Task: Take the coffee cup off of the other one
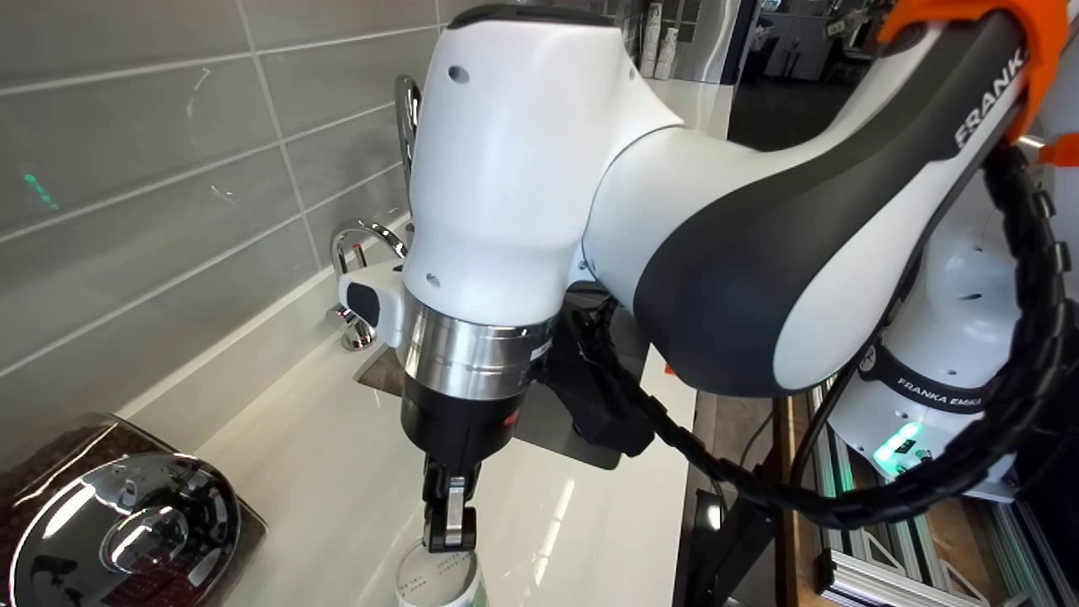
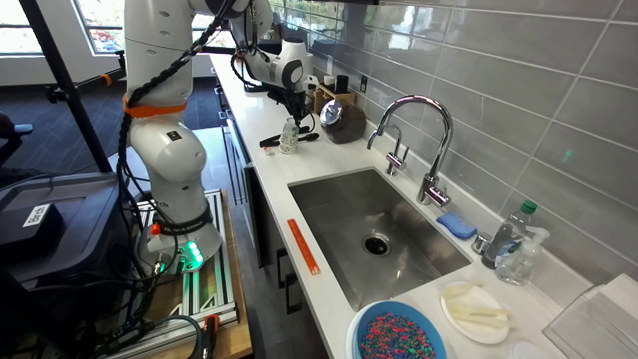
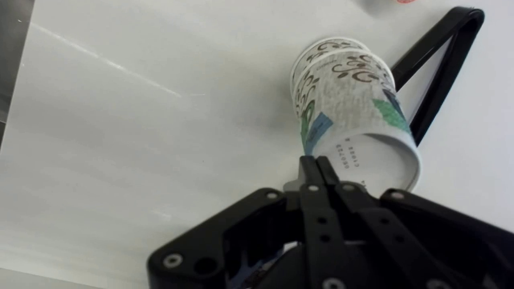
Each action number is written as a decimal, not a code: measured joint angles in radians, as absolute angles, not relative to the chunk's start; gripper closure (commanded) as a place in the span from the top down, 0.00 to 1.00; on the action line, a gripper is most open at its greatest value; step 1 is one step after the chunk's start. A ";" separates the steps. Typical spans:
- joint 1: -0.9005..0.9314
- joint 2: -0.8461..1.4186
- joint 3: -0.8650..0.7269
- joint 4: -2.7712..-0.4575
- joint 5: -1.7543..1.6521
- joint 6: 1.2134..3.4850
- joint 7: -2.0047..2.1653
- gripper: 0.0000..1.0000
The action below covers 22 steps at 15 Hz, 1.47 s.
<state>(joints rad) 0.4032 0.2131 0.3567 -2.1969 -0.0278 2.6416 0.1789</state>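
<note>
Jaws: you are holding them pressed together at the base edge of the coffee cup (image 3: 349, 96) — whether they are pinching its lip, you cannot tell.
Coffee cup: it is standing mouth-down, sleeved over the other one (image 3: 329, 45), whose rim is showing just below its own, down at the desk (image 3: 160, 140).
Side: in the wrist view, its closed base is lying to the right of the jaw tips, so you are meeting the edge, not the centre.
Long axis: both cups are standing upright, narrow end up, so the coming move is probably asking you for a straight lift along it.
Watch: working off-centre, you are likely risking a tilt — or bringing the other one up too.
</note>
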 measured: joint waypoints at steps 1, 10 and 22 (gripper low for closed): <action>0.403 0.211 0.355 -2.197 -0.032 2.647 0.179 0.00; 0.407 0.163 0.330 -2.197 -0.126 2.649 0.224 0.00; 0.407 0.080 0.324 -2.207 -0.270 2.649 0.345 0.00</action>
